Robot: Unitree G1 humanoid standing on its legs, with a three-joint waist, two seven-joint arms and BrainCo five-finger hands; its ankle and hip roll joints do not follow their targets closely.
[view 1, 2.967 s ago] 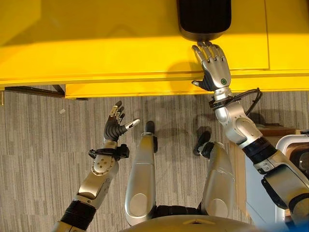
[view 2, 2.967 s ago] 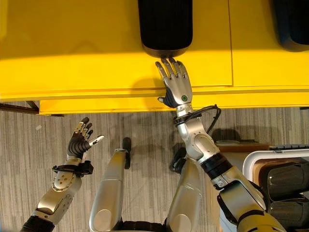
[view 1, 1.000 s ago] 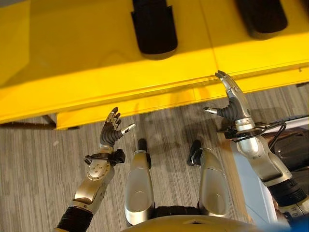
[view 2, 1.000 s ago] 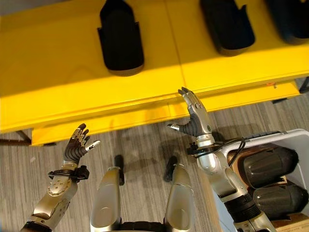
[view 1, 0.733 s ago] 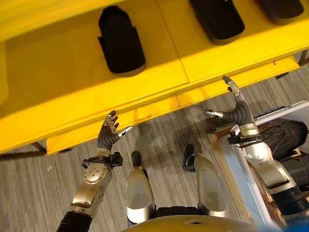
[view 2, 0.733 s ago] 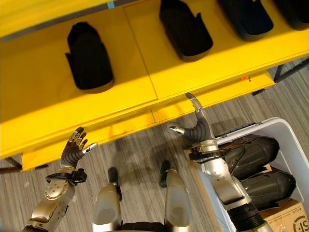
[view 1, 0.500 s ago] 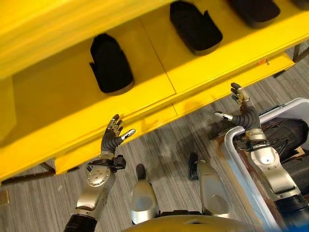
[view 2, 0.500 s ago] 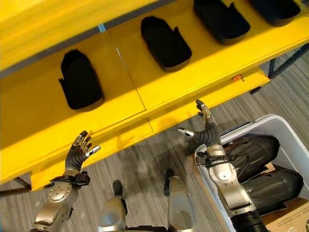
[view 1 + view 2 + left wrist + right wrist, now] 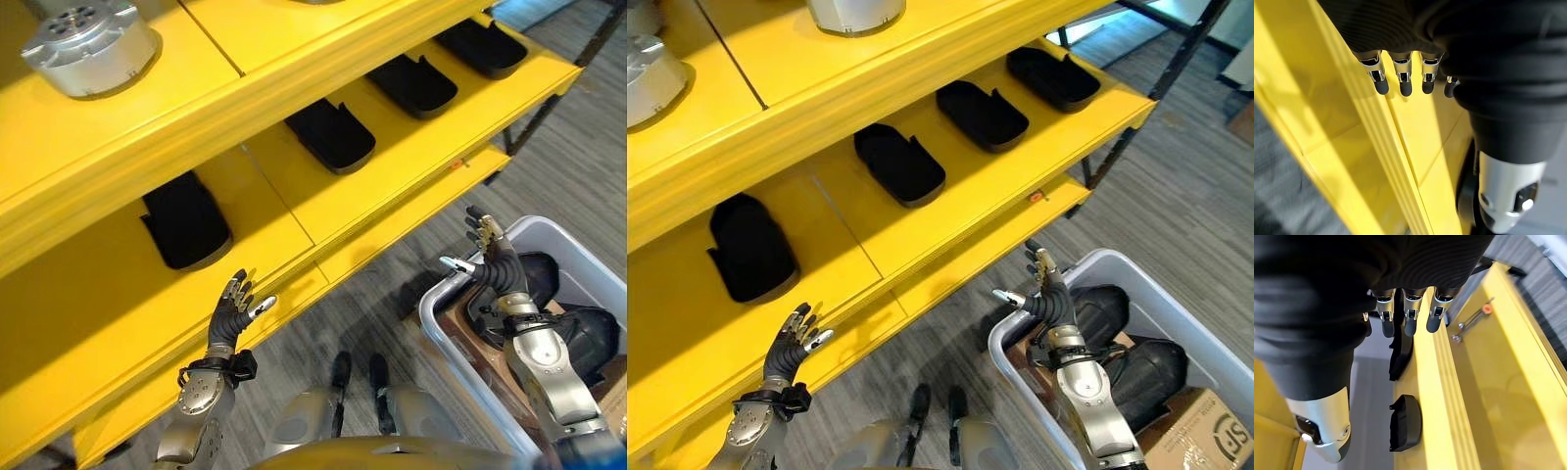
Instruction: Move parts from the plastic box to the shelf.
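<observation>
We take the yellow shelf (image 9: 950, 211) as landmark. Four black parts (image 9: 899, 162) sit in a row on its middle level, well apart from each other; silver round parts (image 9: 90, 44) sit on the level above. Our left hand (image 9: 231, 311) hovers just in front of the shelf's lower front edge, fingers straight and spread, holding nothing. Our right hand (image 9: 1046, 294) is off the shelf's right end, over the near rim of the plastic box (image 9: 1176, 313), fingers loosely extended, thumb out, empty. More black parts (image 9: 1136, 372) lie inside the box, below the shelf. A cardboard piece (image 9: 1200, 431) lies in the box beside them.
</observation>
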